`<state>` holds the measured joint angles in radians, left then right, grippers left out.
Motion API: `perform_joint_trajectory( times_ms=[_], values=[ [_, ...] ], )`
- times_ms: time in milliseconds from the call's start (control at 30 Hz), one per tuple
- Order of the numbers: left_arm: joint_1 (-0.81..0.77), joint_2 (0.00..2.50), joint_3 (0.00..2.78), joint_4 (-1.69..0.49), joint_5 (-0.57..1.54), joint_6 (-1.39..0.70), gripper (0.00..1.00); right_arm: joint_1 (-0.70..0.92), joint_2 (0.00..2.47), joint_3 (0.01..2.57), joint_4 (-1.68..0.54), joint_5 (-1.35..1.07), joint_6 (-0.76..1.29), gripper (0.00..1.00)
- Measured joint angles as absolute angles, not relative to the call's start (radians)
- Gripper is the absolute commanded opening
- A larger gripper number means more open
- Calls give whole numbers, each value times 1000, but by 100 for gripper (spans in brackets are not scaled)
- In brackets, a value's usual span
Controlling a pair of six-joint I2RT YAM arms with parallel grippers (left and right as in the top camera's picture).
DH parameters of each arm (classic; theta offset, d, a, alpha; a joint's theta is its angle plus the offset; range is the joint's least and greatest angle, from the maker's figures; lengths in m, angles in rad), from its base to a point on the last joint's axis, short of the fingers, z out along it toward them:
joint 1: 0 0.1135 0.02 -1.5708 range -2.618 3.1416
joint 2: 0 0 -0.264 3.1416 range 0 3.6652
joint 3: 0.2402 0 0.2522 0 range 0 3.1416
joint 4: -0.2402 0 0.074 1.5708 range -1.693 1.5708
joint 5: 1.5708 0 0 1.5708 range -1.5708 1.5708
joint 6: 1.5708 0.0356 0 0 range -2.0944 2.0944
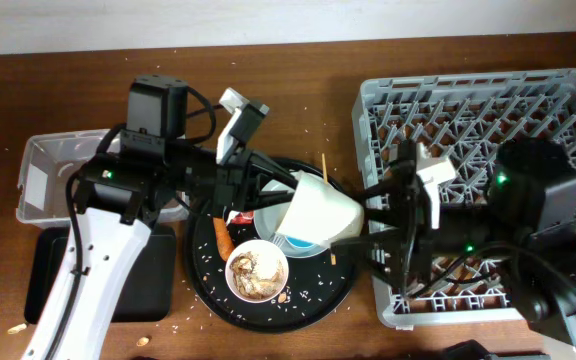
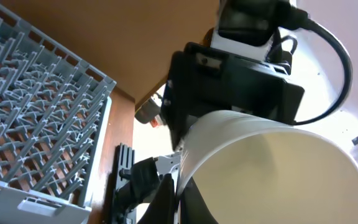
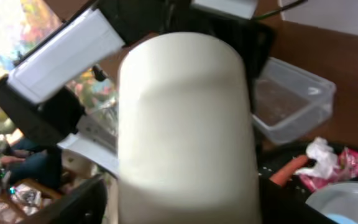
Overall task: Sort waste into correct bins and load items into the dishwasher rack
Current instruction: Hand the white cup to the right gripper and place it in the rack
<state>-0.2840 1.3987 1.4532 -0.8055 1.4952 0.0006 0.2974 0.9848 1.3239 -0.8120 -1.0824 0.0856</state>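
The white cup [image 1: 320, 212] hangs tilted above the round black tray, its mouth toward the left arm; it fills the left wrist view [image 2: 272, 168] and the right wrist view [image 3: 185, 118]. My left gripper [image 1: 280, 200] [image 2: 179, 186] is shut on the cup's rim. My right gripper [image 1: 368, 222] [image 3: 185, 208] is open, one finger on each side of the cup's body. Under the cup lie an orange carrot [image 1: 224, 243] [image 3: 288, 169], white tissue [image 3: 319, 155], a red wrapper [image 3: 347, 165], the pale plate [image 3: 347, 202] and a white bowl [image 1: 258, 272] holding brownish scraps.
The grey dishwasher rack [image 1: 478, 100] [image 2: 36, 106] stands at the right, under my right arm. The clear tub [image 1: 53, 160] [image 3: 291, 106] and the shallow black tray [image 1: 138, 285] sit at the left. Rice is scattered on the round black tray [image 1: 208, 275]. A chopstick [image 1: 323, 168] pokes out behind the cup.
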Motion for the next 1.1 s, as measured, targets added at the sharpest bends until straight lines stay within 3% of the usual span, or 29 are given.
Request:
perform_joint_trajectory(
  times_ms=[67, 100, 200, 267, 333, 367, 433, 567, 733, 833, 1100],
  values=[
    [-284, 1399, 1453, -803, 1509, 1, 5, 310, 985, 1324, -807, -1065, 83, 57],
    [-284, 1399, 1453, -803, 1511, 1, 18, 311, 983, 1324, -807, -1062, 85, 56],
    [-284, 1399, 1453, -794, 1510, 8, 23, 316, 970, 1324, -807, -1036, 86, 55],
    [-284, 1399, 1453, -795, 1497, 6, 62, 317, 935, 1324, -808, -997, 86, 55],
    [-284, 1399, 1453, -793, 1479, 12, 75, 318, 904, 1324, -820, -956, 90, 55],
    [-284, 1399, 1453, -794, 1472, 7, 92, 318, 892, 1324, -838, -926, 96, 55],
    [-284, 1399, 1453, -796, 1458, 7, 95, 319, 866, 1326, -917, -806, 101, 49],
    [-284, 1399, 1453, -795, 1449, 7, 97, 273, 857, 1428, -1214, -444, 191, 56],
    [-284, 1399, 1453, -796, 1431, 7, 97, 146, 841, 1560, -1540, 116, 440, 56],
    [-284, 1399, 1453, -796, 1424, 8, 97, 52, 887, 1562, -1689, 239, 522, 57],
    [-284, 1399, 1453, -801, 1423, 8, 97, -213, 1210, 1459, -1650, 240, 456, 57]
  ],
)
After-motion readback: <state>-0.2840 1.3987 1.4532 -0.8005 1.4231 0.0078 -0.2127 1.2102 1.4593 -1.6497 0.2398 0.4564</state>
